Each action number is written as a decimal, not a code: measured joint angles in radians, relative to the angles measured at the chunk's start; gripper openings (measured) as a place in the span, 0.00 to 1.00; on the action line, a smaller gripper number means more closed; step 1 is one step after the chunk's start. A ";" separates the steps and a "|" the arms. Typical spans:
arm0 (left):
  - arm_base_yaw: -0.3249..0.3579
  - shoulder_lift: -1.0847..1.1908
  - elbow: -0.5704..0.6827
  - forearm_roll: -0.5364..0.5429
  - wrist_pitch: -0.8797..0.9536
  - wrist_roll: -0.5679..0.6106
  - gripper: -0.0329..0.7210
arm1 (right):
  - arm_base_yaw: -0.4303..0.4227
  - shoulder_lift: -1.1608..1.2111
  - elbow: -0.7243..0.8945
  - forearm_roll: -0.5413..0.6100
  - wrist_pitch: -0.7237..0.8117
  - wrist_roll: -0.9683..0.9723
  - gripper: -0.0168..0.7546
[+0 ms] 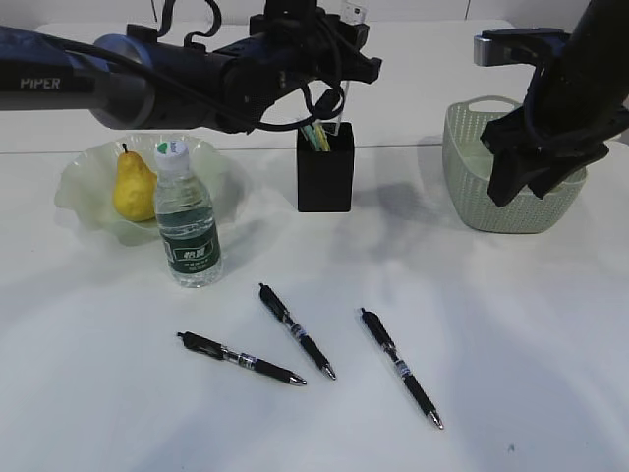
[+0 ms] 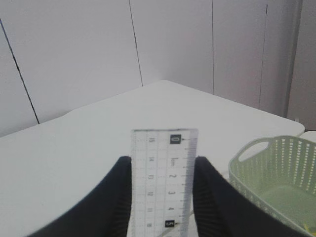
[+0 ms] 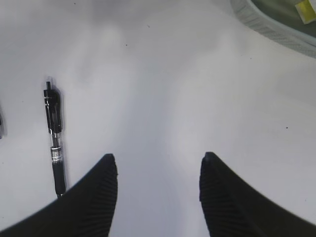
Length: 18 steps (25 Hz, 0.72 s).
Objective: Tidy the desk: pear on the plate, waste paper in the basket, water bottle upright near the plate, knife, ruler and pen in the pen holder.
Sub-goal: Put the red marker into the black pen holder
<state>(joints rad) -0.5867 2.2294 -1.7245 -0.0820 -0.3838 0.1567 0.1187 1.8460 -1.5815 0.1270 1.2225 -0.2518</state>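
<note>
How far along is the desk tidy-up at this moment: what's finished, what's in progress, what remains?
Done: the pear sits on the plate, the water bottle stands upright beside it, and something yellow lies in the basket, likely the waste paper. In hand: the left gripper holds the ruler above the pen holder. Left: three pens lie on the desk; the right gripper is open and empty.

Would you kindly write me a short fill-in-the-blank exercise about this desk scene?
1. The left gripper is shut on the clear ____.
2. The pear lies on the ruffled glass ____.
3. The number of black pens lying loose on the desk is ____.
4. The water bottle stands upright in front of the plate, wearing a ____ cap.

Missing words: ruler; plate; three; white
</note>
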 joint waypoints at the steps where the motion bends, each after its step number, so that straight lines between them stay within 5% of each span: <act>1: 0.000 0.005 0.000 0.000 -0.002 0.000 0.38 | 0.000 0.000 0.000 0.000 0.000 0.000 0.54; 18: 0.000 0.069 0.000 -0.002 -0.024 0.000 0.38 | 0.000 -0.002 0.000 0.000 0.000 0.000 0.54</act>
<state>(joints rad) -0.5867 2.2987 -1.7245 -0.0836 -0.4073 0.1567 0.1187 1.8444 -1.5815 0.1270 1.2225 -0.2518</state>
